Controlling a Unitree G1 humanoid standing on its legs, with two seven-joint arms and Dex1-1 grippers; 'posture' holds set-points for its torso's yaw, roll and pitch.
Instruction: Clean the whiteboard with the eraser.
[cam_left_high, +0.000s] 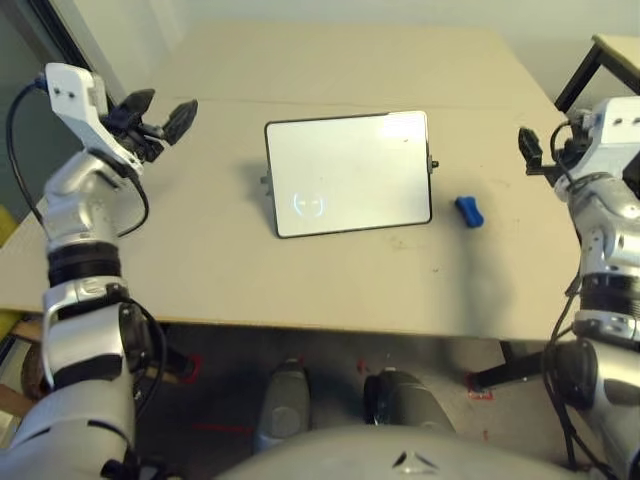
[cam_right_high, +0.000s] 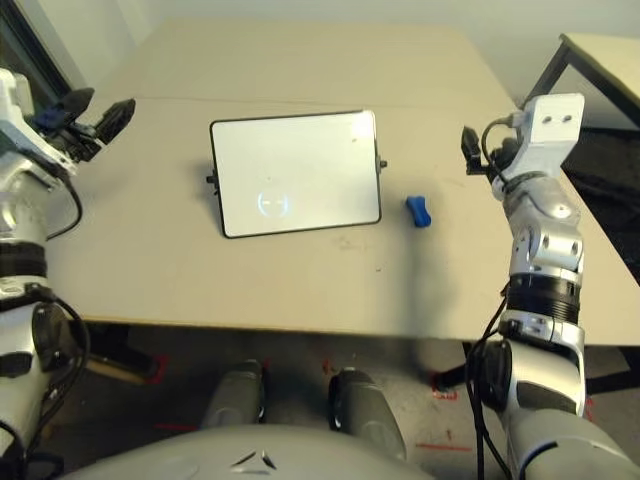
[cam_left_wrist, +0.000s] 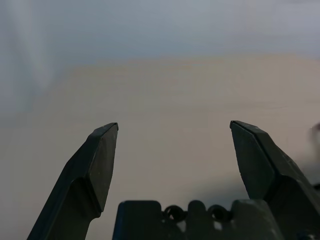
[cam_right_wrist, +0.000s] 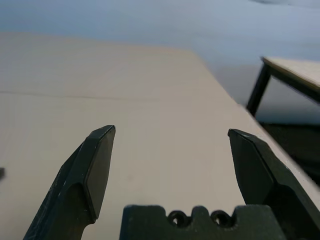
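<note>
The whiteboard (cam_left_high: 348, 172) stands propped up in the middle of the table, white with a thin black rim and a faint bluish mark (cam_left_high: 309, 204) near its lower left. The small blue eraser (cam_left_high: 469, 211) rests on the table just right of the board, apart from it. My left gripper (cam_left_high: 160, 116) hovers open over the table's left side, well left of the board, nothing between its fingers (cam_left_wrist: 102, 160). My right gripper (cam_right_wrist: 172, 150) is raised at the table's right edge, right of the eraser and above it, open and empty.
The beige table (cam_left_high: 220, 260) has bare surface in front of and behind the board. A second table with black legs (cam_right_high: 600, 60) stands off to the right, past my right arm. The floor shows below the table's front edge.
</note>
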